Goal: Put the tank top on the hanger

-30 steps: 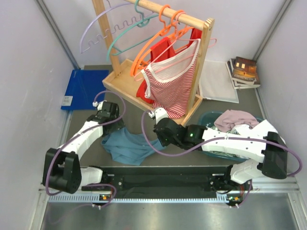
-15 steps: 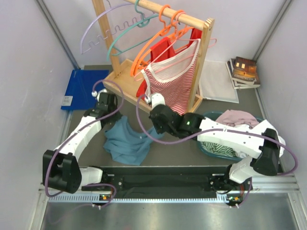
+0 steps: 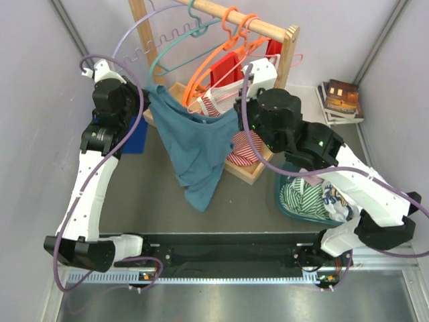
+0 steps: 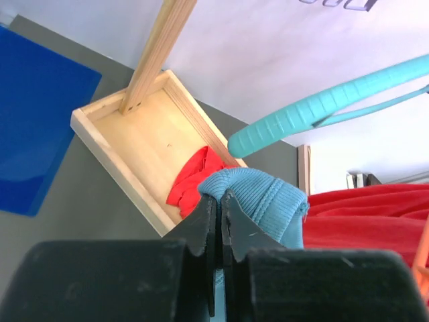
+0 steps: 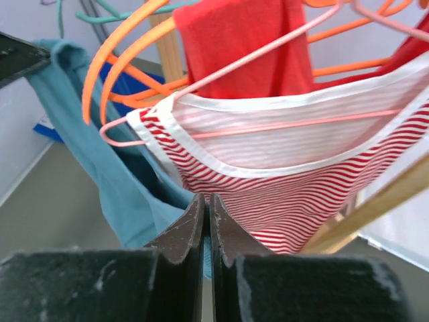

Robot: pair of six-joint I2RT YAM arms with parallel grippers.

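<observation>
The wooden rack [image 3: 289, 64] stands at the back of the counter [image 3: 127, 194]. In front of the rack the tank top [image 3: 198, 144] hangs in the air, spread between both arms. The left gripper [image 4: 218, 204], by the rack's left end, has its jaws clamped on one top edge. The right gripper [image 5: 206, 209], before the rack's middle, has its jaws pinched shut on the other. The hanger [image 4: 315, 111] hangs on the rack's rail near its left end.

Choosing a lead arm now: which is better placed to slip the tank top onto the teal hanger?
Left. The left gripper pinches the tank top right below the tip of the hanger; the right gripper holds its other corner by the striped top.
</observation>
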